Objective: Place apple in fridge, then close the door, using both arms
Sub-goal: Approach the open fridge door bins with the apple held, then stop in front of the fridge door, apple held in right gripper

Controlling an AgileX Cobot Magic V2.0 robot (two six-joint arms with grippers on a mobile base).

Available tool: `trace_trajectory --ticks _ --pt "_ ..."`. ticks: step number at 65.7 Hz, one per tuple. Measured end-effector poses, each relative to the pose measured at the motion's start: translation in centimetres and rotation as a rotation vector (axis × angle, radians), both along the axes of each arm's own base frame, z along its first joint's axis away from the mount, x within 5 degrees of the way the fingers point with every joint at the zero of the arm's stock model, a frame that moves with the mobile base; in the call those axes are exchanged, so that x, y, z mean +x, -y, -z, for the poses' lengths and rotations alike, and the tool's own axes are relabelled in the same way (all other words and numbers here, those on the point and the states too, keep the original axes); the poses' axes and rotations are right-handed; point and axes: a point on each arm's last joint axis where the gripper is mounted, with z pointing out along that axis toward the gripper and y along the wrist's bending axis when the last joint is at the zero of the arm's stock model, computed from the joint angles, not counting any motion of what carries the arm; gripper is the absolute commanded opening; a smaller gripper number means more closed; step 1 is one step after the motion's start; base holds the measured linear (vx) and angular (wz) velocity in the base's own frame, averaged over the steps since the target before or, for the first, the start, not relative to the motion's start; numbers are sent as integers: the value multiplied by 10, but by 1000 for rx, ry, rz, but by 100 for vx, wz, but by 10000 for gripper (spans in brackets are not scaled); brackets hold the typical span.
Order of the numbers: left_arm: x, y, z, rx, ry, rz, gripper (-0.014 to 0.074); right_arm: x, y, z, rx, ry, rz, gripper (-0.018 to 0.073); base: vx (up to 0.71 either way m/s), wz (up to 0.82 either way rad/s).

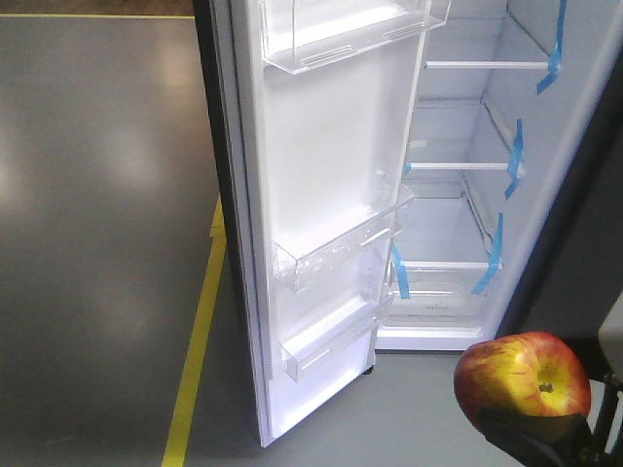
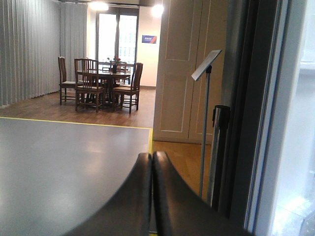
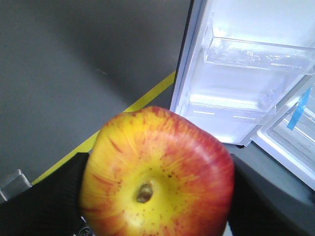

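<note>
The red and yellow apple (image 1: 524,384) (image 3: 157,174) is clamped in my right gripper (image 3: 156,189), low at the front right, its stem dimple facing the wrist camera. The black fingers (image 3: 47,196) press on both its sides. The fridge (image 1: 458,185) stands open ahead, with white shelves and blue tape strips. Its door (image 1: 321,214) swings out to the left, white inside, with clear bins (image 1: 341,243). My left gripper (image 2: 151,160) is shut with nothing in it, its tips pressed together, beside the dark outer edge of the door (image 2: 241,123).
Grey floor (image 1: 97,195) with a yellow tape line (image 1: 200,341) runs left of the door. In the left wrist view a sign stand (image 2: 205,118), a beige cabinet (image 2: 182,69) and a table with chairs (image 2: 101,81) lie beyond.
</note>
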Motion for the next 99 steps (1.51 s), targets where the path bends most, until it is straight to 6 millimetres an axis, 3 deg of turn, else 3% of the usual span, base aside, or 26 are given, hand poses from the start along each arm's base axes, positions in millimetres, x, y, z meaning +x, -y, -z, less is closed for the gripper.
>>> trace_trajectory --ticks 99 --pt "0 0 0 0 0 0 -6 0 0 1 -5 -7 0 183 6 0"
